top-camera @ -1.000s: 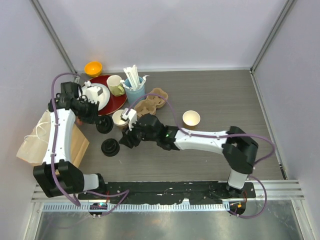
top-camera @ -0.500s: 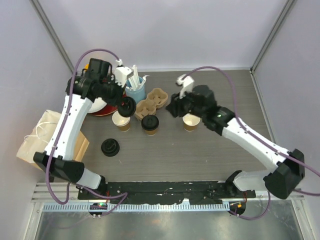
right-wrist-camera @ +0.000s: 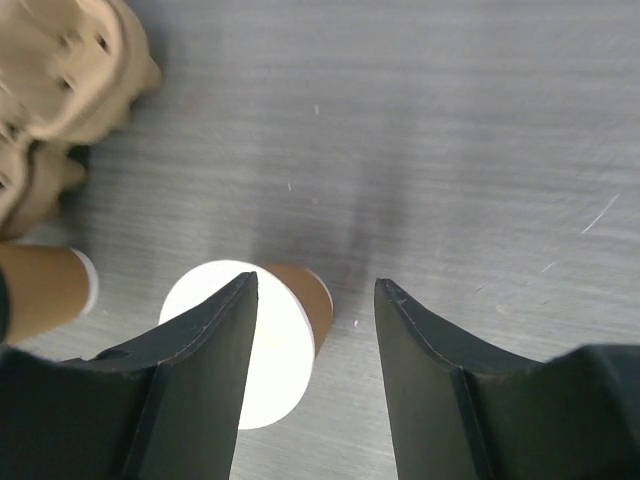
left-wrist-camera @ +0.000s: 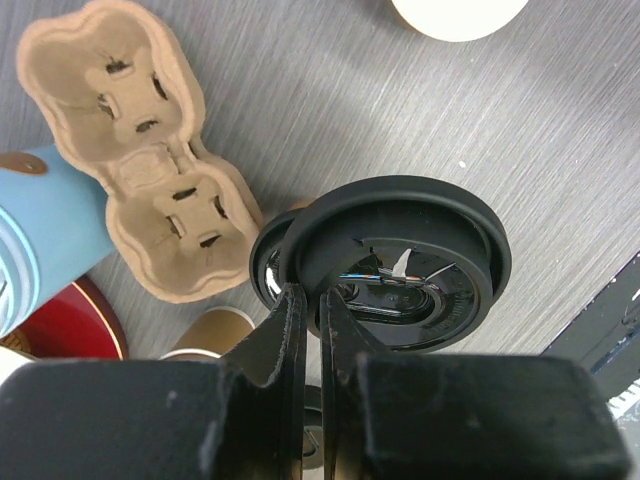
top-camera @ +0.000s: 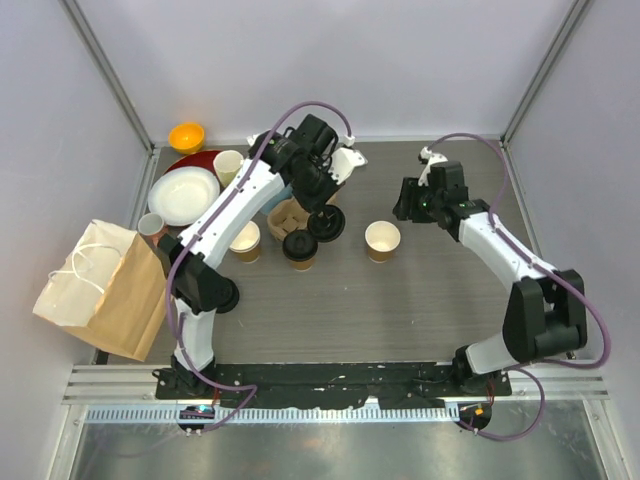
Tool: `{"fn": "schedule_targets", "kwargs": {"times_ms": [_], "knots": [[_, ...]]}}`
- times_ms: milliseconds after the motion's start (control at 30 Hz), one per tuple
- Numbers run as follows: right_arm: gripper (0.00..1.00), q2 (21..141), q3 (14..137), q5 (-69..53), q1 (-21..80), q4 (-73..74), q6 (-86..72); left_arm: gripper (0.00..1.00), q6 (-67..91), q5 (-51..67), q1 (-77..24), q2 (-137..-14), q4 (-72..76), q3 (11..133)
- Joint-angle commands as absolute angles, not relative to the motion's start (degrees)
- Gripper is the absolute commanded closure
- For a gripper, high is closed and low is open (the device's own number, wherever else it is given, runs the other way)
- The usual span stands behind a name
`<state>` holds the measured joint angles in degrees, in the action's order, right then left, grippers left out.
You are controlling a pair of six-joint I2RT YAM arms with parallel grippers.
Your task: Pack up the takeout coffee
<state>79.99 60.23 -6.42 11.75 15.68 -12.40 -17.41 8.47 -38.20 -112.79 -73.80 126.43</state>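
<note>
My left gripper is shut on the rim of a black sip lid, held just right of a lidded kraft cup. In the left wrist view the lid hangs on edge from my closed fingers. An open kraft cup stands at the centre, another to the left. My right gripper is open and empty, above and behind the centre cup, which shows between its fingers.
A pulp cup carrier lies behind the cups. A paper bag stands at the left edge. White plate, yellow-green mug, orange bowl and a light blue cup sit at the back left.
My left arm swung right with the black lid, from beside the blue cup to right of the lidded cup. My right gripper moved right and back from near the lidded cup to above and behind the centre cup.
</note>
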Motion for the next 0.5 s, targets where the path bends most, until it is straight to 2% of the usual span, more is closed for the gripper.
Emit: {"fn": "schedule_targets", "kwargs": {"times_ms": [0, 167, 300, 467], "knots": [[0.44, 84.37, 62.58, -9.05, 12.48, 17.66, -11.69, 1.00, -18.28, 8.96, -38.14, -111.89, -76.20, 128.50], [0.48, 85.43, 61.61, -5.38, 13.62, 18.72, -10.73, 1.00, -18.81, 8.79, -38.67, -110.92, -75.41, 126.39], [0.56, 86.75, 61.44, -7.64, 14.94, 19.25, -10.28, 1.00, -19.16, 7.39, -39.55, -111.27, -75.67, 126.39], [0.57, 87.45, 61.26, -5.19, 16.08, 21.71, -9.58, 1.00, -19.60, 6.68, -40.69, -110.39, -75.50, 125.86]]}}
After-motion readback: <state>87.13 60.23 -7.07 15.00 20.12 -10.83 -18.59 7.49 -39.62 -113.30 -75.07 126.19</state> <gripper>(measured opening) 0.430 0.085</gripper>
